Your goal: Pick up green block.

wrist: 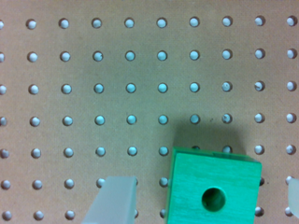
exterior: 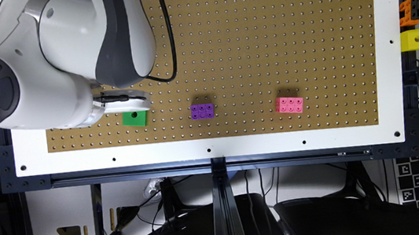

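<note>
My end effector (wrist: 201,198) hangs spread wide just above the bright green plastic cube with a round hole in its face (wrist: 213,187), and that block sits between my two translucent fingers (wrist: 117,198), nearer one side than centred. One finger stands clear of the block with bare board between them; the other barely peeks in at the frame's edge, so I judge the gap on that side smaller but cannot be sure. The cube looks roughly square, with no long axis to favour, and its faces lie slightly skewed to my fingers.

In the exterior view the green block (exterior: 134,119) rests on the brown perforated pegboard surface (exterior: 247,30), toward that view's left, right beneath my white end effector (exterior: 129,105). A purple studded plastic brick (exterior: 202,111) lies well apart to the exterior view's right, a pink studded brick (exterior: 289,104) farther still, and a yellow cube with a similar hole (exterior: 414,39) sits off the board's edge. None of them crowds the grasp.

I reckon the next move wants a small sideways correction to centre the block, then a straight descent and a squeeze
</note>
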You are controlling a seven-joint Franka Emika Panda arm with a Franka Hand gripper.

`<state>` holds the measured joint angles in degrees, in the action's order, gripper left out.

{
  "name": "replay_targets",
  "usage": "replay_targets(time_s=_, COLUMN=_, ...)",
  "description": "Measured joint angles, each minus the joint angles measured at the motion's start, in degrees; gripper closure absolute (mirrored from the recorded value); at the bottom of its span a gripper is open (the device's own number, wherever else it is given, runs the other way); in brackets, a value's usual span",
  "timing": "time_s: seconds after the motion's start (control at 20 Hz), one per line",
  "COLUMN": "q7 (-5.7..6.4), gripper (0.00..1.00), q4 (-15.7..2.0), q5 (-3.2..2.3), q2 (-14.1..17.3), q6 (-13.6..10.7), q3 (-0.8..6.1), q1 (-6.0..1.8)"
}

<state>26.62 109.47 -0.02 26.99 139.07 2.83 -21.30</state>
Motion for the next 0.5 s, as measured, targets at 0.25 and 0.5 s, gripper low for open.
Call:
replay_targets(time_s=0.25, q7=0.29, gripper=0.00, q4=-0.41, q5=0.00, q2=2.56, q6=1.82, q3=0.44, q1=0.58)
replay_targets(time_s=0.5, q7=0.39, gripper=0.00, q4=-1.18, q5=0.00, q2=3.12, q6=1.93, q3=0.45, q1=1.08)
